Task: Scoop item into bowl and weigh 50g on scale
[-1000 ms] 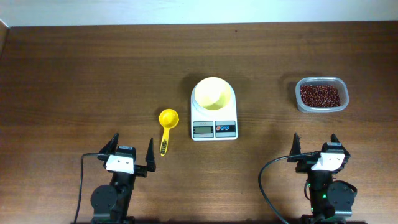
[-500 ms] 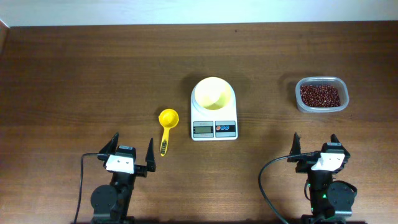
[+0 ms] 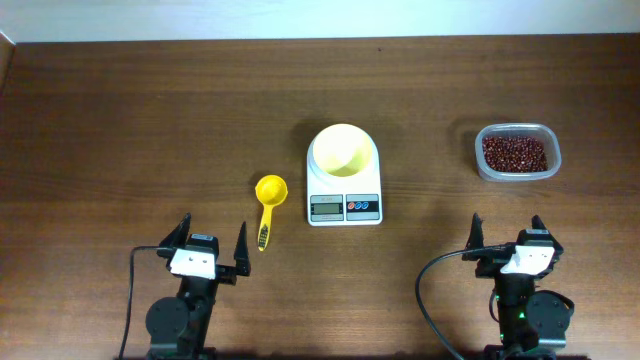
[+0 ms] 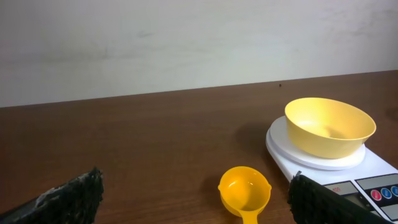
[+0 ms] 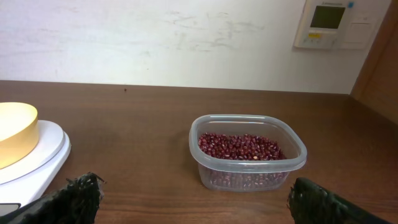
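Note:
The pale-yellow bowl (image 3: pixel 343 150) stands empty on the white scale (image 3: pixel 345 205) at the table's middle; both show in the left wrist view, bowl (image 4: pixel 329 126) on scale (image 4: pixel 367 171). The dark red-brown beans (image 3: pixel 516 152) fill a clear plastic container (image 3: pixel 488 168) at the right, also in the right wrist view (image 5: pixel 239 147). A yellow scoop (image 3: pixel 269 194) lies left of the scale, also in the left wrist view (image 4: pixel 244 188). My left gripper (image 3: pixel 208 245) is open and empty, just left of the scoop. My right gripper (image 3: pixel 507 237) is open and empty, well below the container.
The table's far edge meets a pale wall. A wall-mounted control panel (image 5: pixel 329 22) shows in the right wrist view. Cables run from both arm bases at the table's front edge.

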